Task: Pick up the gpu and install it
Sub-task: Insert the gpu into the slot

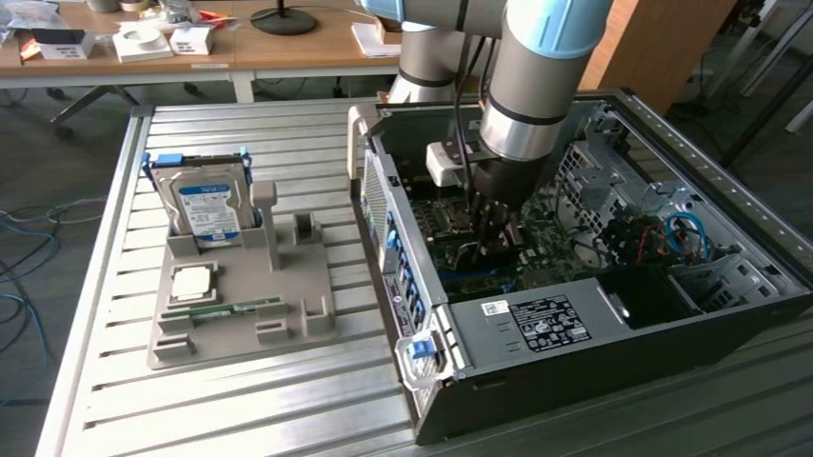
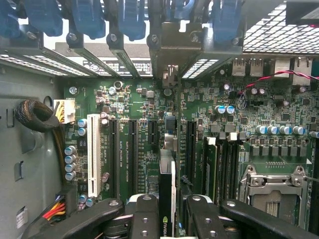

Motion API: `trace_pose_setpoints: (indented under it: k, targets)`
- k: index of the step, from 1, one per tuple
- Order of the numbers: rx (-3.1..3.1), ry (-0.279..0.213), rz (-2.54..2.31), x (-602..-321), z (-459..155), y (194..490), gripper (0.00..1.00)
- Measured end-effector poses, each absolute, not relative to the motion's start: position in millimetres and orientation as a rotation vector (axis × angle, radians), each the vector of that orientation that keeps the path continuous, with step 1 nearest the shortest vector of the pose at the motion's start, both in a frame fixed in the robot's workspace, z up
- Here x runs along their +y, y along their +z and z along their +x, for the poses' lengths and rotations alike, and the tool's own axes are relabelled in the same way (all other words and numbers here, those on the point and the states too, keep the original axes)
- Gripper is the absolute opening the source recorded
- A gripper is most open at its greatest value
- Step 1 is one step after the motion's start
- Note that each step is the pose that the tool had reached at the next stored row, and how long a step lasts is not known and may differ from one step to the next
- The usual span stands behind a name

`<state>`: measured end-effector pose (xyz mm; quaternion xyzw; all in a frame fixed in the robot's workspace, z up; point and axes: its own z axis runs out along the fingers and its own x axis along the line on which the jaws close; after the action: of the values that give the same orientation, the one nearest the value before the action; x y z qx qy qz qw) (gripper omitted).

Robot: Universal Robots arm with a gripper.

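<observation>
My gripper (image 1: 489, 228) reaches down inside the open computer case (image 1: 534, 324), just above the motherboard (image 2: 134, 104). The wrist view has the gpu (image 2: 166, 194) edge-on, a thin black card with a green logo, clamped between my two black fingers (image 2: 144, 214). The gripper (image 2: 169, 211) is shut on it. The card stands upright over the black expansion slots (image 2: 134, 149), in line with a silver bracket piece (image 2: 172, 47) at the case's rear slot openings. Whether the card's edge is seated in a slot is hidden.
Outside the case, a grey fixture tray (image 1: 242, 333) holds a blue-labelled hard drive (image 1: 209, 205), a processor chip (image 1: 190, 283) and a green memory stick (image 1: 235, 307). A white slot (image 2: 93, 149), a cable bundle (image 2: 35, 117) and the processor socket (image 2: 274, 184) flank the card.
</observation>
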<state>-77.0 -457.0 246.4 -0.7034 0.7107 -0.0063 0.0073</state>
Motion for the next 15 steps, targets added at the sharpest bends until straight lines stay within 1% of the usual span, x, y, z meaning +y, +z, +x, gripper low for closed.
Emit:
trace_pose_setpoints:
  k: [15]
  targets:
    - [2.223, -0.019, -2.199, -457.0, -77.1, 246.4, 0.26]
